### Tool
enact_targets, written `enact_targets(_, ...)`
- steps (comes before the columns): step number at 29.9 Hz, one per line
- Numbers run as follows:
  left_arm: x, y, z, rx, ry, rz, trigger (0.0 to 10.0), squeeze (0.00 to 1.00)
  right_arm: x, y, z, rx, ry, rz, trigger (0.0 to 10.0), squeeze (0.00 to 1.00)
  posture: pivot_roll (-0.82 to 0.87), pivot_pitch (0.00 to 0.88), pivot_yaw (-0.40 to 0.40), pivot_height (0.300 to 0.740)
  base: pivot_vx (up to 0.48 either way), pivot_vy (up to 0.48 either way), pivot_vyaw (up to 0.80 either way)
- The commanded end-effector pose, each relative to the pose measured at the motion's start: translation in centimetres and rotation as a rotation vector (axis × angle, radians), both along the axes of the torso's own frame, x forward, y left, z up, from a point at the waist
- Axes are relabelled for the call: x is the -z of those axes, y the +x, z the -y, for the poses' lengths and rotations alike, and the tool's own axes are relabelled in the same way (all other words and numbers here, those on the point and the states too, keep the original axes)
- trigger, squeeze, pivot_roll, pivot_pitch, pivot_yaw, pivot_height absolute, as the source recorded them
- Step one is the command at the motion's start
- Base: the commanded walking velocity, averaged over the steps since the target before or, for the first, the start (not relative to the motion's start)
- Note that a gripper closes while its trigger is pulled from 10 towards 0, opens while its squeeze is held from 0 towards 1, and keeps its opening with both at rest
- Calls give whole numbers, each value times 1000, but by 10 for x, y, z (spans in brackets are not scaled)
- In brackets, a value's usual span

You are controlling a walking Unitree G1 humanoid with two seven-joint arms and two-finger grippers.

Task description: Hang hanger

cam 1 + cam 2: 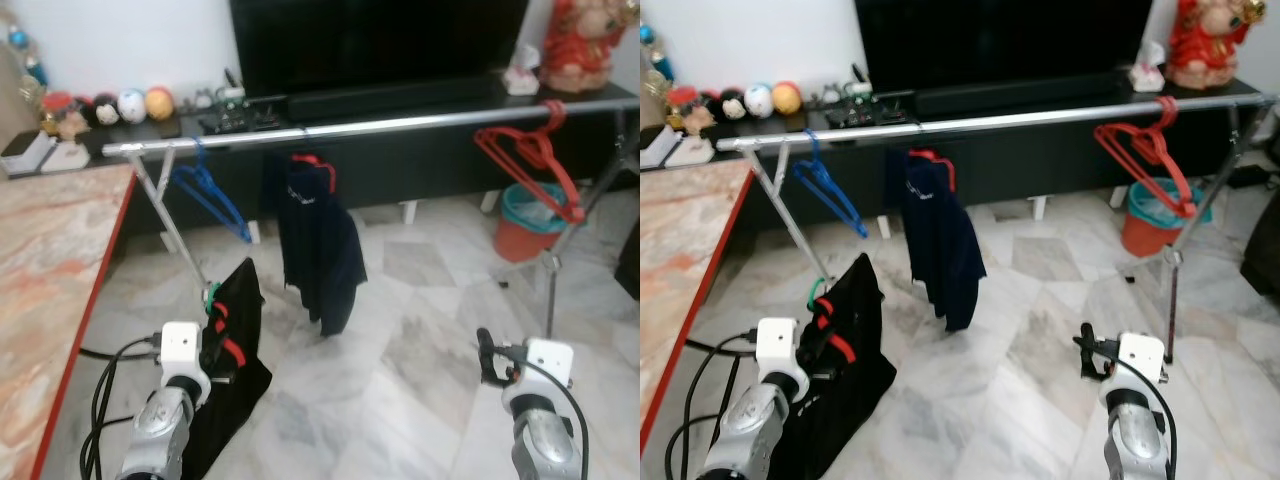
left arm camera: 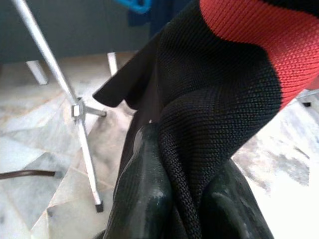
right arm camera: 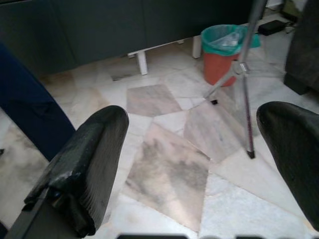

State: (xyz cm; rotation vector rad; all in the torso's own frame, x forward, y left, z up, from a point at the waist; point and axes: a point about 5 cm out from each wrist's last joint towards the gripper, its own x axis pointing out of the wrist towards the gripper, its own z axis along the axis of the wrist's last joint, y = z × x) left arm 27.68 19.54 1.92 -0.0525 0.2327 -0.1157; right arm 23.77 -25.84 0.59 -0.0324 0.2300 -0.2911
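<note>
Left wrist view: the left tool [image 1: 222, 345] pinches a limp black garment [image 1: 235, 370] on its hanger (hook [image 1: 211, 296] green) at seven o'clock, below the rail [image 1: 400, 124]. Soft, slippery cloth; judged safer held at the stiff hanger; the right tool [image 3: 199, 164] hangs spread.

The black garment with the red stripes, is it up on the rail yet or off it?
Off it. The black garment hangs below the rail, pinched in the left pincer.
</note>
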Motion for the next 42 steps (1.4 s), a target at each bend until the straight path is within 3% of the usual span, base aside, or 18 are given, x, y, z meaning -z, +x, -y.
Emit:
enact_targets(1, -9, 6, -9, 9, 36, 26, 10000, 0, -4, 6, -10, -14, 13, 35, 10000, 0, -80, 0, 116, 740, 0, -382, 0)
enact_targets(20, -13, 11, -7, 24, 30, 30, 10000, 0, -3, 8, -11, 5, 19, 31, 10000, 0, -90, 0, 133, 740, 0, -304, 0)
enact_targets(42, -16, 13, -10, 19, 9, 48, 10000, 0, -2, 8, -13, 6, 23, 31, 10000, 0, -95, 0, 145, 740, 0, 0, -780)
